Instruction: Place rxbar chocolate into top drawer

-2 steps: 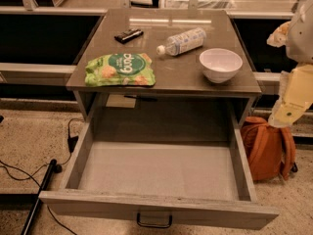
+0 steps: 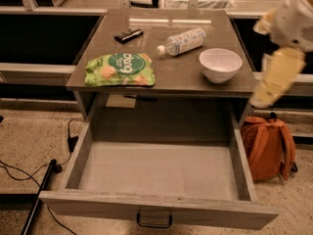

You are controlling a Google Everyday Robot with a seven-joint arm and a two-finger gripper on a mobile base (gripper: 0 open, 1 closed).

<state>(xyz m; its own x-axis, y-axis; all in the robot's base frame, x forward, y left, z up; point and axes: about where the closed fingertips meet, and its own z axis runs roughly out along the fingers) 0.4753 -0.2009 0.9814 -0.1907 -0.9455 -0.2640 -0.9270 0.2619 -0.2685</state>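
Note:
The rxbar chocolate is a small black bar lying flat on the far left of the table top. The top drawer is pulled wide open below the table top, with its grey bottom bare and a dark handle on its front. My gripper is a blurred cream shape at the right edge. It hangs in the air beside the table's right side, right of the white bowl and far from the bar.
A green-and-white snack bag lies at the table's front left. A clear plastic bottle lies on its side mid-table. A white bowl stands at the front right. An orange backpack sits on the floor right of the drawer. Cables run across the floor at the left.
My arm at the right has shifted a little left, toward the table. The objects on the table and the drawer have not moved.

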